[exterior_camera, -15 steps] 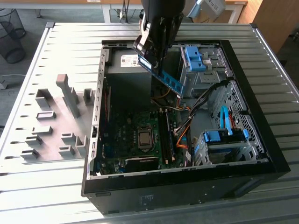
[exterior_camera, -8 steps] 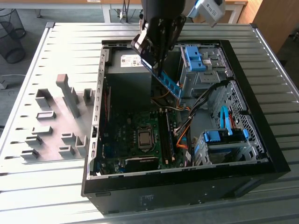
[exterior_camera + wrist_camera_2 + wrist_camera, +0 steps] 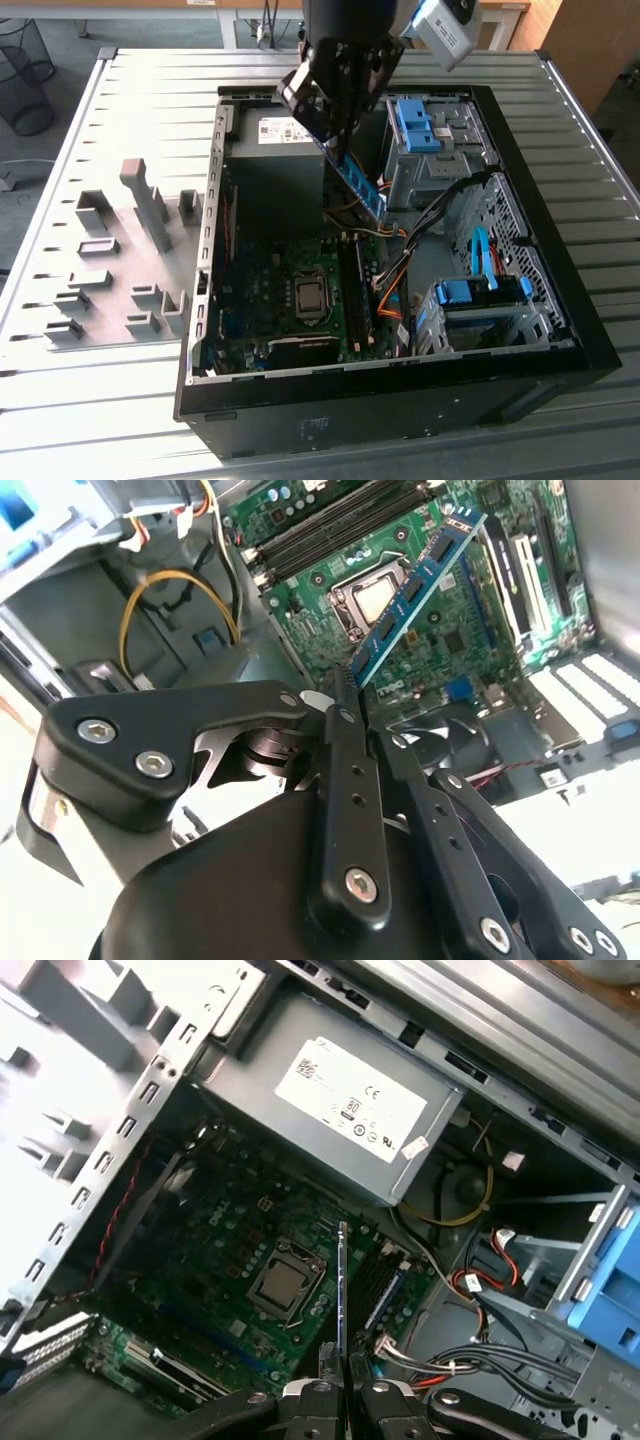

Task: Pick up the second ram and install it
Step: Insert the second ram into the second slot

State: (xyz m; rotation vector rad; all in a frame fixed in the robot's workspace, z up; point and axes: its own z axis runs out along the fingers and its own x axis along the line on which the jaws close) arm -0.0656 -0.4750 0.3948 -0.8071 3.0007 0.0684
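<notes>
While the arm is hanging over the open computer case (image 3: 590,340), these are the particulars.

Gripper: the black gripper (image 3: 335,140) is hovering above the case interior, its jaws closed on the near end of the second ram (image 3: 362,187); in both wrist views the fingers (image 3: 328,1368) are pinching the stick's end.

Second ram: a long, thin blue-green board (image 3: 420,585) carrying a row of black chips along one face; in the first wrist view it is showing edge-on as a slim line (image 3: 343,1290). It is hanging tilted in the air above the motherboard (image 3: 270,290), clear of it, over the area beside the processor socket (image 3: 375,598).

Memory slots: the long black slots (image 3: 353,290) are lying next to the socket, on the exterior view's right of it.

Writing: a white label (image 3: 350,1100) is sitting on the grey power supply (image 3: 300,1150); its print is too small to make out beyond certification-style marks.

Surroundings: bright blue drive-bay latches (image 3: 415,125) are standing at the far side, with grey holder blocks (image 3: 145,205) on the slatted table (image 3: 100,400) to the exterior view's left.
</notes>
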